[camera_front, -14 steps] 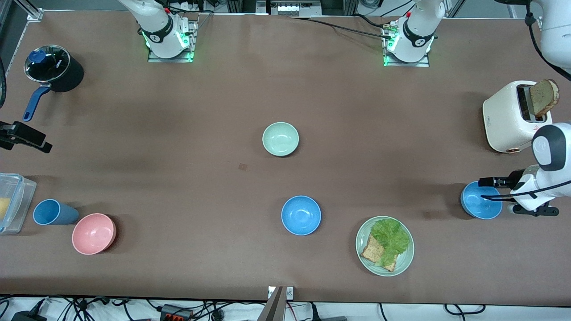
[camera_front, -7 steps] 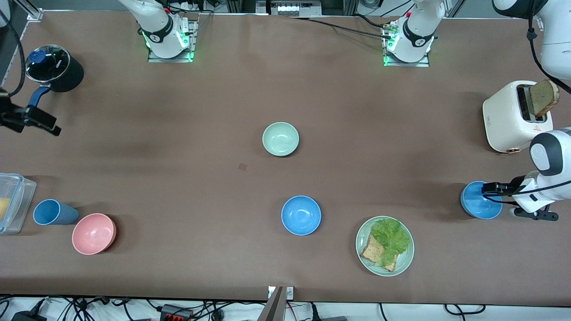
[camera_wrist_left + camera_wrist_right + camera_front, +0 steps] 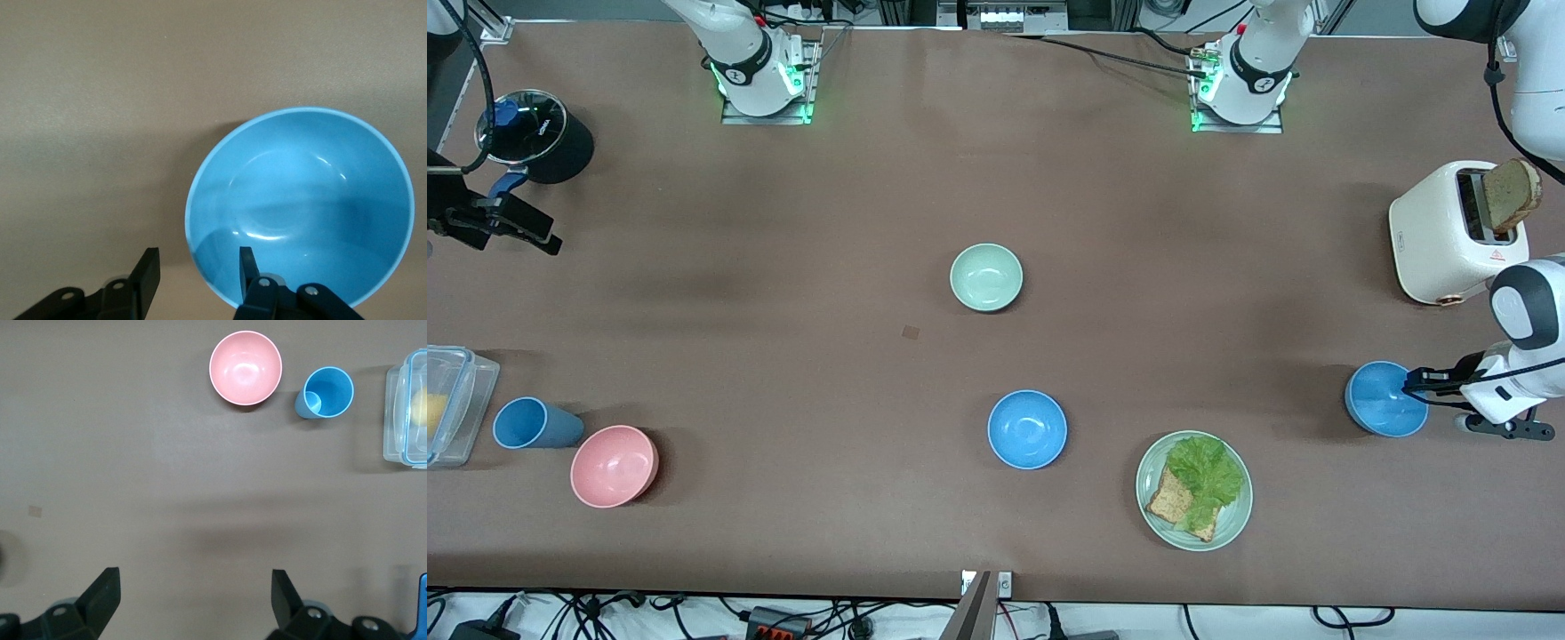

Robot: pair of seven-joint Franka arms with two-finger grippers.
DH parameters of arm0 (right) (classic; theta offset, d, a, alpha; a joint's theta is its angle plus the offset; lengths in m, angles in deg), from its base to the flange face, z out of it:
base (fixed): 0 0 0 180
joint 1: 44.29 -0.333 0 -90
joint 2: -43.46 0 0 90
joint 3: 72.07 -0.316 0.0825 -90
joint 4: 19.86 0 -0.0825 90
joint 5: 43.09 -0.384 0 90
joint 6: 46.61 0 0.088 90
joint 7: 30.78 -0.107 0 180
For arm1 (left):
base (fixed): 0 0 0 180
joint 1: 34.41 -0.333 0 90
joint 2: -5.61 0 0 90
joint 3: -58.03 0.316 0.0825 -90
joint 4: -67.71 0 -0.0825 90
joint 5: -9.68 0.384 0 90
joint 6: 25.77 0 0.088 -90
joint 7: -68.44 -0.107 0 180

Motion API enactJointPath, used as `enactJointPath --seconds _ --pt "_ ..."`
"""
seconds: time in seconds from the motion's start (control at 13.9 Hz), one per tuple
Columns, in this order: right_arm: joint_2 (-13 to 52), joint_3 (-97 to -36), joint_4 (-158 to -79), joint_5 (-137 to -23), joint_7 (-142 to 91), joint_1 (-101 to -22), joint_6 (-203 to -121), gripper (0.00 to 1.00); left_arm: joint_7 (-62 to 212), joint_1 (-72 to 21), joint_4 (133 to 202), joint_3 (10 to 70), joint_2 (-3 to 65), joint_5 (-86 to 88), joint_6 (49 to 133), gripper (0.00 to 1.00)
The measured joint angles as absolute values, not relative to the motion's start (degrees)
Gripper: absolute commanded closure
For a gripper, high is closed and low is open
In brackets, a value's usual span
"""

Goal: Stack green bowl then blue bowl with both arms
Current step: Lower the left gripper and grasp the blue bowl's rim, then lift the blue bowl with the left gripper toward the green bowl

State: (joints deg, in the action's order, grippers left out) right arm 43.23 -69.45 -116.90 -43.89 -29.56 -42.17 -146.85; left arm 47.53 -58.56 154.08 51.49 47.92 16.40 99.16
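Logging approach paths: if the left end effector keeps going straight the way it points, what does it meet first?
Probably the blue bowl: the open left end effector straddles its rim, one finger over the inside. Height above it is unclear.

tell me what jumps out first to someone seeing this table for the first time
The left gripper, open, sits at the rim of a blue bowl at the left arm's end of the table, one finger inside the rim and one outside. Mid-table, the green bowl sits alone, with a second blue bowl nearer the camera. The right gripper, open, hangs near a black pot.

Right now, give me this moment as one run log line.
left gripper: open, straddling blue bowl rim | right gripper: open, over bare table by the pot | green bowl: untouched, unstacked
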Motion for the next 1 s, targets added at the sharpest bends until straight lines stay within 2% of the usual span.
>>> enactJointPath --seconds 0.22,0.5,0.72,1.0 --pt "43.23 -69.46 -116.91 -43.85 -29.05 -42.17 -146.85 0.00 47.52 -58.51 154.07 51.01 48.34 16.39 99.27 0.53" --pt "43.24 -69.46 -116.91 -43.81 -28.84 -42.17 -146.92 0.00 47.07 -58.51 154.08 50.90 49.18 16.39 99.83 0.73" --pt "43.26 -69.46 -116.91 -43.78 -28.75 -42.17 -146.99 0.00 45.55 -58.51 154.06 50.89 49.18 16.38 99.95 0.93" --pt "43.28 -69.47 -116.91 -43.77 -28.60 -42.17 -147.04 0.00 45.22 -58.51 153.75 50.64 49.03 16.33 99.83 0.98"
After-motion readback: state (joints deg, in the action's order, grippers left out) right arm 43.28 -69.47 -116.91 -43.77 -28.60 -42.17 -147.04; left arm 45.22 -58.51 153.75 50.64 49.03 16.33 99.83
